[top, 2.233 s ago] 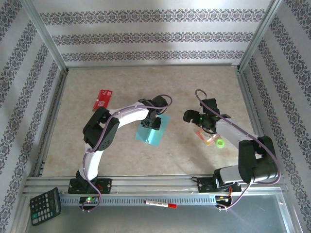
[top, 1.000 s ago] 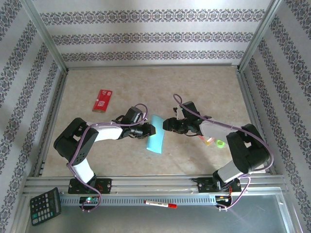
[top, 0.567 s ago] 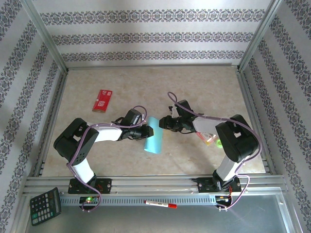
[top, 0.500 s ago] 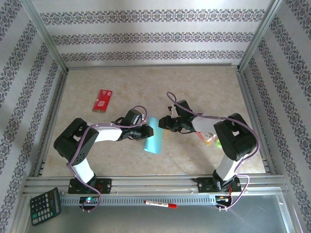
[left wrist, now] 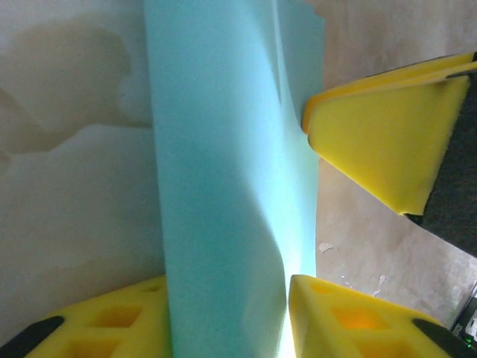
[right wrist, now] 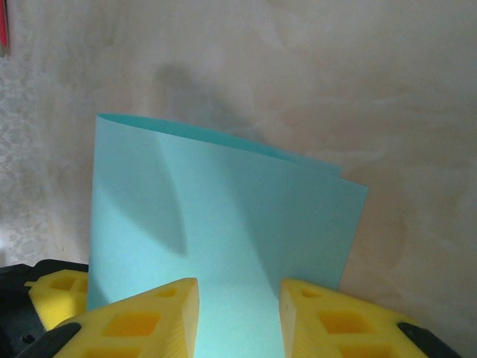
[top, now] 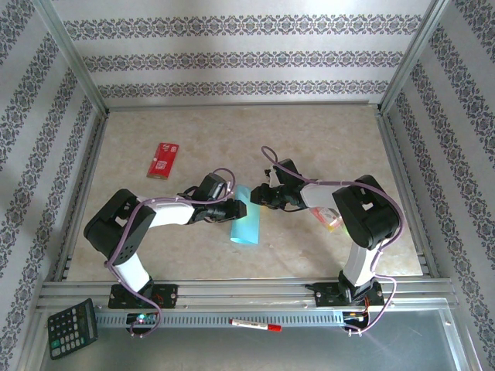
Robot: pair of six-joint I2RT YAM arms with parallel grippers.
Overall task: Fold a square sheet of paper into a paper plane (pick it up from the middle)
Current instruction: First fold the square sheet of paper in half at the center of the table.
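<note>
The square sheet of paper (top: 246, 224), bent into a loose fold, lies on the table at the two grippers, probably so both can steady it while a crease forms. It passes between the parted fingers of the left gripper (left wrist: 227, 313) and under both fingers of the right gripper (right wrist: 238, 298). I cannot tell whether the left one pinches it. Both arms reach in low, with their wrists facing each other.

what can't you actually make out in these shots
- Left wrist: the sheet of paper runs off the bottom edge between the left fingers; whether they clamp it is unclear.
- Right wrist: the sheet runs off the bottom edge under the right fingers; its near end is out of view.
- Top external: small packet half hidden by the right arm; red packet print too small.
</note>
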